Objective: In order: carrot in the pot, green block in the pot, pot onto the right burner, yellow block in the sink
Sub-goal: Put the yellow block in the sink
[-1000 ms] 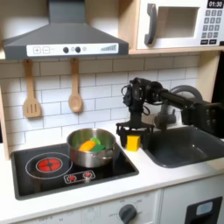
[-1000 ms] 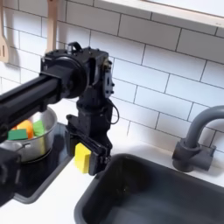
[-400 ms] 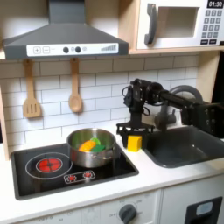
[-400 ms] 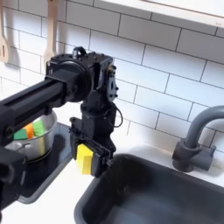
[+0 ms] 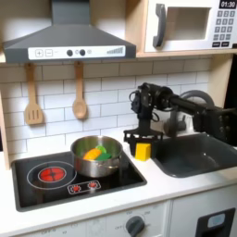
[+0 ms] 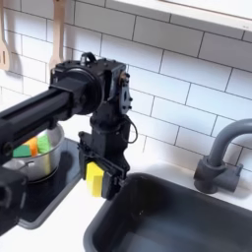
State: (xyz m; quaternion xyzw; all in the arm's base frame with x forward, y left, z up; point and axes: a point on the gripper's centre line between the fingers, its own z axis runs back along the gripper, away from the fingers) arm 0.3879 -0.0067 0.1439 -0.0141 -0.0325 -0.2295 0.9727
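The silver pot stands on the right burner of the black cooktop, with the orange carrot and the green block inside it. In the second exterior view the pot shows at the left edge with the carrot and green block in it. My gripper hangs just above the counter between the pot and the dark grey sink, shut on the yellow block. The second exterior view has the gripper holding the yellow block at the near-left rim of the sink.
A curved grey faucet rises behind the sink. The left burner glows red beside the pot. Two wooden utensils hang on the white tiled wall, under a hood and microwave.
The gripper has closed on the yellow block over the past second; between 0.4 s ago and now almost nothing moved.
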